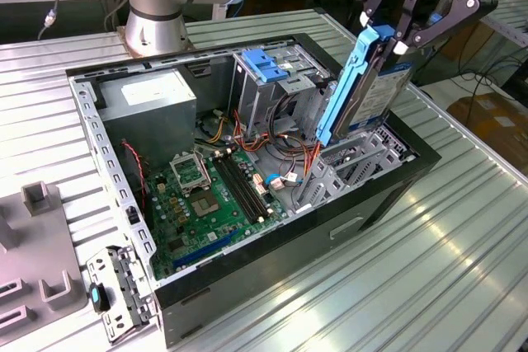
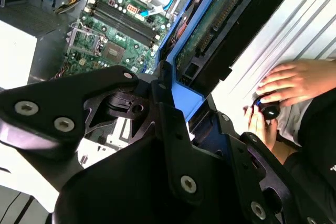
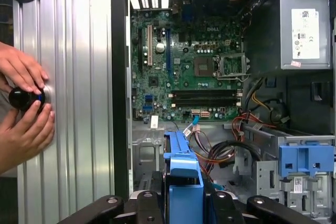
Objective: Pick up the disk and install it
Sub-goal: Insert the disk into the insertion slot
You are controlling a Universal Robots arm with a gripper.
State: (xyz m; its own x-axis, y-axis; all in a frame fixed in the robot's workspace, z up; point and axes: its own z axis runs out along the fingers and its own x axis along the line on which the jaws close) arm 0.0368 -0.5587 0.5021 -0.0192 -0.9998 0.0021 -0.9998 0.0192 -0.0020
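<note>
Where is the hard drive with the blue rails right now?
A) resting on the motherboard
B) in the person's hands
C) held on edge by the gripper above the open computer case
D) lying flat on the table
C: the gripper clamps the disk, which hangs tilted on edge over the open computer case.

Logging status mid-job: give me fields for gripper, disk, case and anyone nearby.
gripper: gripper shut on the disk's upper end, above the case
disk: disk tilted on edge, lower end near the metal bay, not lying in it
case: case open, motherboard exposed
person: hands on a black knob on the table beside the case
</note>
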